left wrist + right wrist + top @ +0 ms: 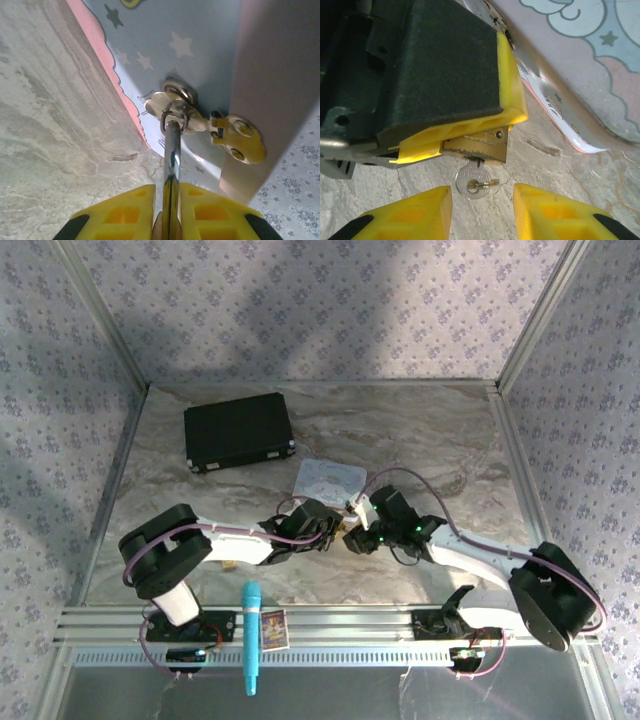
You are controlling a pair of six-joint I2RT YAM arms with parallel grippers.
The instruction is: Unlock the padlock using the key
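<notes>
- Pinching the padlock (476, 147) between its tips, the left claw (169, 200) grips small, stiff, probably slick brass
- Right claw (482, 202) spread; key (476, 181) just ahead between its tips, seated in the padlock; thin, likely light; best pinched by its flat head

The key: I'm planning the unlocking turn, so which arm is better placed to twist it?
Probably the right. The right gripper is open with the key just ahead of its gap, seated in the padlock; the left gripper is shut on the padlock, bracing it.
</notes>
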